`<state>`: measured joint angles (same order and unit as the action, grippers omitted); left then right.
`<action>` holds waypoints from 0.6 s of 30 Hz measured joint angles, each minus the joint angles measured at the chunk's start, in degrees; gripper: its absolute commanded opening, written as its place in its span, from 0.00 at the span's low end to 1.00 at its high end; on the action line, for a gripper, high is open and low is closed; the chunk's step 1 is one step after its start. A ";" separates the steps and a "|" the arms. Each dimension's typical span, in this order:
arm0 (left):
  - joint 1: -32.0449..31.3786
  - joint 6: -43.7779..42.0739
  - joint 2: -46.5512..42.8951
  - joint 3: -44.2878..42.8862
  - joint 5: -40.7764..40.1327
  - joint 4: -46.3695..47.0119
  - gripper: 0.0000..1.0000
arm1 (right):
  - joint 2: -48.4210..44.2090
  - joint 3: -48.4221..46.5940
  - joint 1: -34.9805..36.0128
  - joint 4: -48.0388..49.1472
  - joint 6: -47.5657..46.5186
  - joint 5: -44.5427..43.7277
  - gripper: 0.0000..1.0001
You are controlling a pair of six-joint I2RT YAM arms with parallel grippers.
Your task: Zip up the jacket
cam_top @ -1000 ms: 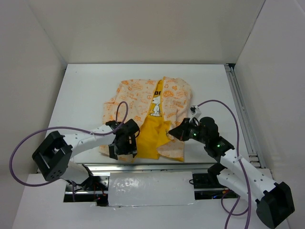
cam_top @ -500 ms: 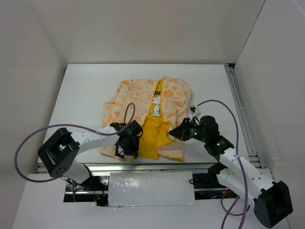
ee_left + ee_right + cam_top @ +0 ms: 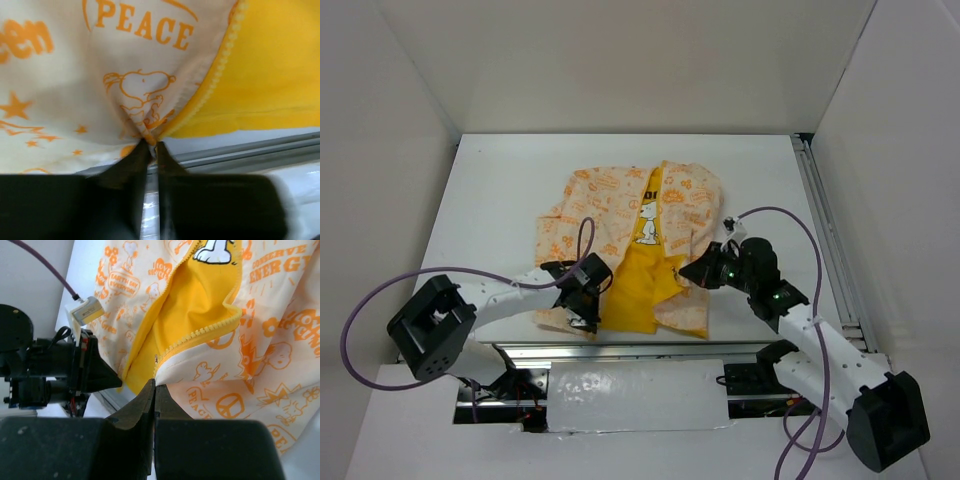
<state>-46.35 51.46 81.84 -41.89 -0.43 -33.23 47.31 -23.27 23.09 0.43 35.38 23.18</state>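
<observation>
Jacket (image 3: 620, 215): lies flat near the middle of the table (image 3: 500, 190), with the hem toward the near edge. The front is open and the yellow lining (image 3: 635, 290) shows between the two panels.
Zip (image 3: 210, 330): not joined. Yellow teeth run along the inner edge of each panel, and the two edges are apart at the hem.
Left gripper (image 3: 588, 312): at the near corner of the left panel. Its fingers are almost together and pinch the cloth at the foot of the zip edge, where the cloth puckers at the tips.
Right gripper (image 3: 688, 274): closed on the zip edge of the right panel, a little farther than the hem. It seems to pinch this edge.
Reason for the holds: I judge that each arm takes one side so the two zip ends can be brought together at the hem, because the zip cannot start until they meet.
Progress: early, nothing is zipped yet.
Risk: the thin cloth may slip from so small a pinch. The slider is too small to tell surely.
</observation>
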 measured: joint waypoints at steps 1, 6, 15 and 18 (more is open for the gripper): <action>0.37 -0.37 0.02 0.02 0.74 0.83 0.08 | 0.37 -0.09 -0.22 0.20 0.07 -0.26 0.00; 1.49 -3.43 0.59 0.02 3.17 4.61 0.00 | 4.20 -0.15 -1.25 1.38 0.11 -1.22 0.00; 3.85 -8.41 3.48 -3.32 5.46 11.15 0.00 | 13.25 -1.38 -1.66 3.02 0.72 -5.84 0.00; 5.57 -9.35 5.40 -7.21 5.49 11.74 0.00 | 15.58 -3.52 -2.01 3.04 1.11 -10.95 0.00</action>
<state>-40.77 42.11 87.24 -49.10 5.06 -21.50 62.89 -26.79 21.08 3.46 36.49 12.23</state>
